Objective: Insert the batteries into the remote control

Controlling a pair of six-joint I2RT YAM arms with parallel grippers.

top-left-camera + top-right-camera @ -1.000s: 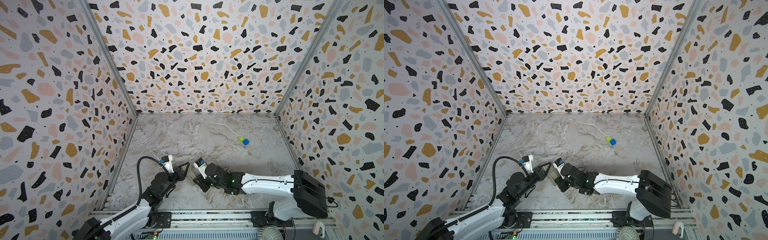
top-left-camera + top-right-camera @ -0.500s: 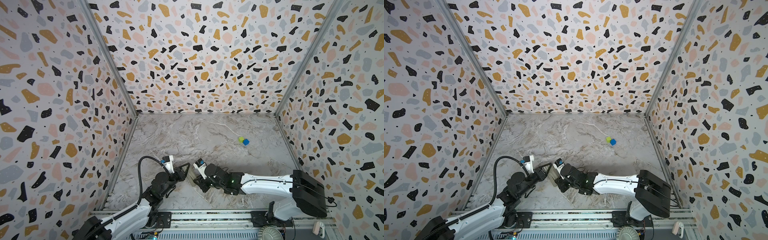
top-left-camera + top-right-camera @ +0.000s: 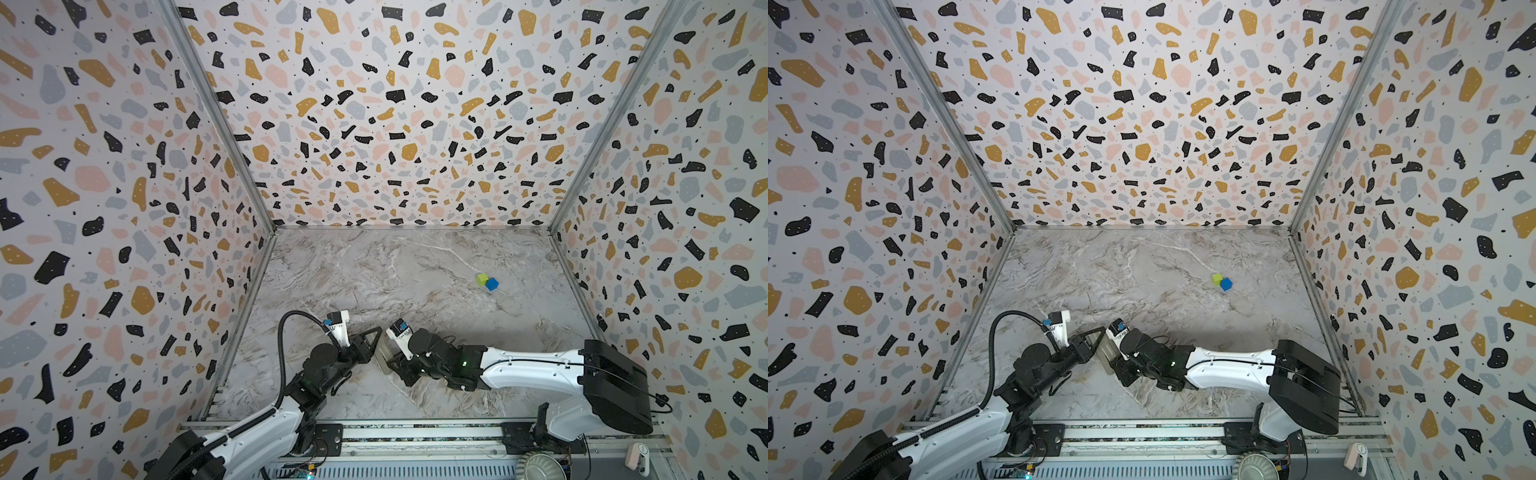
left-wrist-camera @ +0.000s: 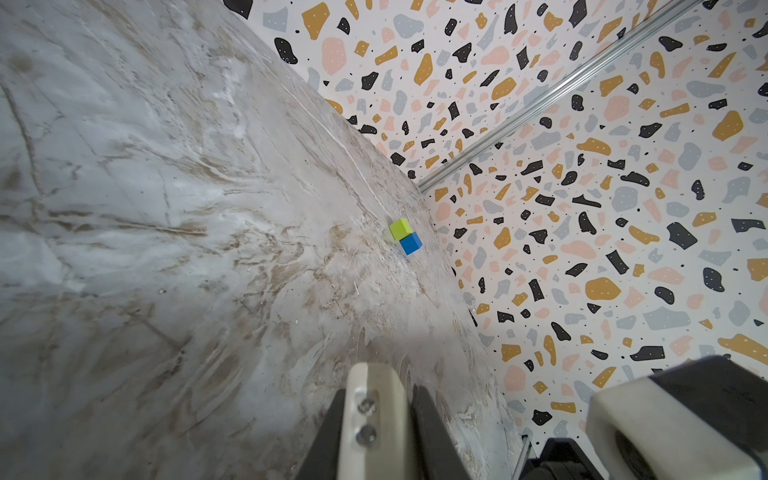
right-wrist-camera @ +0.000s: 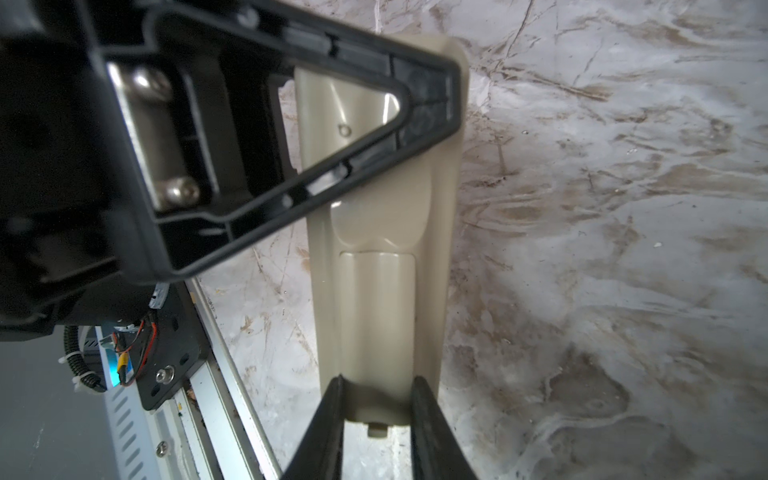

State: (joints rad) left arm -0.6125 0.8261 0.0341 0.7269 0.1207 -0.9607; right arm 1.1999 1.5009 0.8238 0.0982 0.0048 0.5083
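The remote control (image 5: 376, 299) is held a hand's width above the marble floor at the front middle, pale back showing in the right wrist view, its rectangular cover panel standing out. My right gripper (image 5: 378, 380) is shut on the near end of the cover panel. My left gripper (image 4: 380, 395) is shut on the other end of the remote control, whose edge (image 4: 374, 415) shows between the black fingers (image 4: 428, 419). In both top views the remote control (image 3: 382, 353) (image 3: 1105, 353) lies between the left gripper (image 3: 371, 341) (image 3: 1093, 338) and the right gripper (image 3: 395, 365) (image 3: 1120, 365). The batteries are out of view.
A green cube (image 3: 482, 279) (image 3: 1216, 279) and a blue cube (image 3: 492, 284) (image 3: 1226, 284) touch each other at the back right, near the right wall. Patterned walls close three sides. A metal rail (image 3: 415, 432) with the arm bases runs along the front edge.
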